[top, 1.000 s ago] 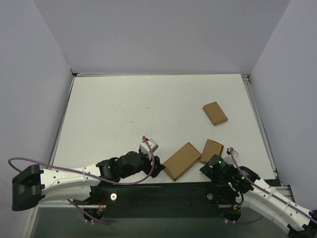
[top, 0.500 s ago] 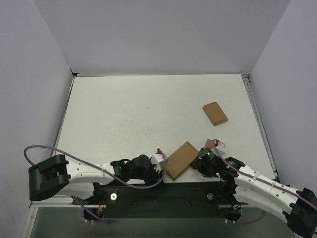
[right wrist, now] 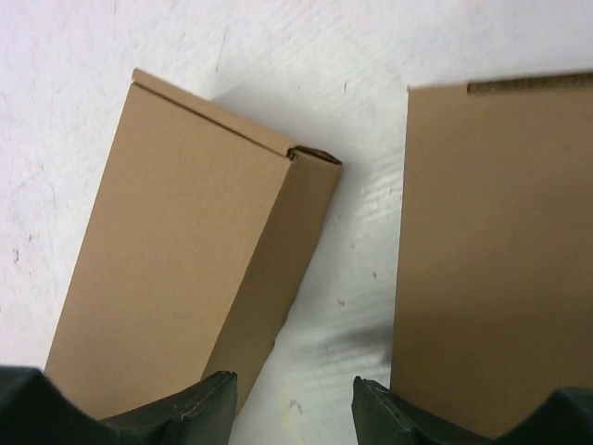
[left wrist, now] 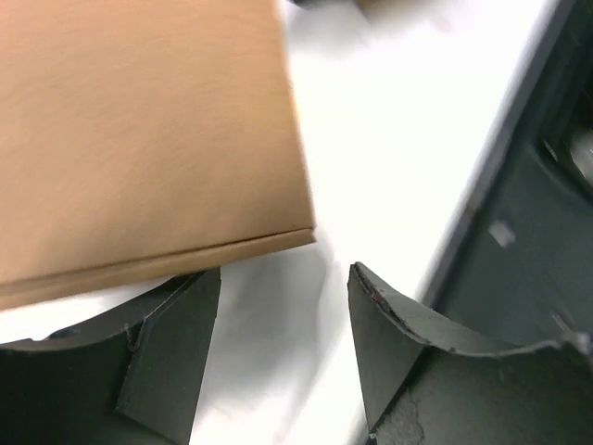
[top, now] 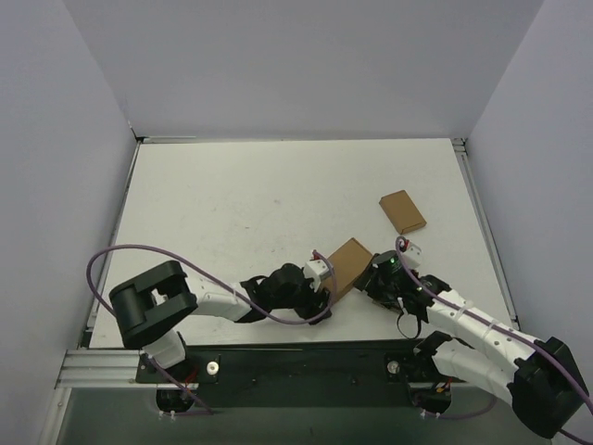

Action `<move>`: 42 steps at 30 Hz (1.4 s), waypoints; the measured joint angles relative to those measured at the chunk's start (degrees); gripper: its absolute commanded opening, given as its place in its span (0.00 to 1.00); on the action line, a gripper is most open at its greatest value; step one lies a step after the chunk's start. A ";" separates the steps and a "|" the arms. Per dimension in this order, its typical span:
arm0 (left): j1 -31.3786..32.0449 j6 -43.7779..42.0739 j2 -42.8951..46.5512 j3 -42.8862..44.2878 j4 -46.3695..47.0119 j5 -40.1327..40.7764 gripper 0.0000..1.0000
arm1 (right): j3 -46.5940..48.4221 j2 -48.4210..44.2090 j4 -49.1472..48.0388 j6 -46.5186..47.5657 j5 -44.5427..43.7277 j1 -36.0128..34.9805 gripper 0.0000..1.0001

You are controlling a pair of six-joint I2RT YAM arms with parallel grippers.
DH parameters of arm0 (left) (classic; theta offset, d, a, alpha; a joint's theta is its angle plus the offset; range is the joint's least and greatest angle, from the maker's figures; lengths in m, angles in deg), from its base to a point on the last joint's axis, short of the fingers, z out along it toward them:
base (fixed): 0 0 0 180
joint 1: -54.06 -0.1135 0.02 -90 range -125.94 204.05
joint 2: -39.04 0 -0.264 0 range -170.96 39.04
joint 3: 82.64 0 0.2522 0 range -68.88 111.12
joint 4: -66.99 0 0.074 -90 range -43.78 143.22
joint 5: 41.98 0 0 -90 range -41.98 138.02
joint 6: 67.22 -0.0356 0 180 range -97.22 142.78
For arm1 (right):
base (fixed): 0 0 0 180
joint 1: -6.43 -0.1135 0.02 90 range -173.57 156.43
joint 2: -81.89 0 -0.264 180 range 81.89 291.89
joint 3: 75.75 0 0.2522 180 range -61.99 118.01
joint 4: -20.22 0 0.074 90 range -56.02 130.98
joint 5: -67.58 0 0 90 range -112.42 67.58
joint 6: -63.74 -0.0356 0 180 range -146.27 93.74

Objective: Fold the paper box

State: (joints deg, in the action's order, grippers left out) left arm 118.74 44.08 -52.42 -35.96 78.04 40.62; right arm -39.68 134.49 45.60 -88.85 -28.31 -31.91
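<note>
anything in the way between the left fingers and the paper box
Nothing visible does. In the left wrist view the open left fingers sit right at the near edge of the paper box, with only bare white table in the gap between them.

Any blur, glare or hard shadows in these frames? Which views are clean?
Left wrist: motion-smeared, the paper box has soft edges and the top right corner is streaked. Right wrist: sharp, with only soft shadows on the table. Top external: even light, sharp throughout, no glare.
</note>
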 measured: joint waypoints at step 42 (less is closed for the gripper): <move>-46.47 4.26 17.99 4.20 -3.41 1.99 0.89 | 17.03 -1.49 3.45 31.23 10.91 38.77 0.78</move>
State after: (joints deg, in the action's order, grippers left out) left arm 72.27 48.34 -34.43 -31.76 74.63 42.61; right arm -22.65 133.00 49.05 -57.62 -17.40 6.86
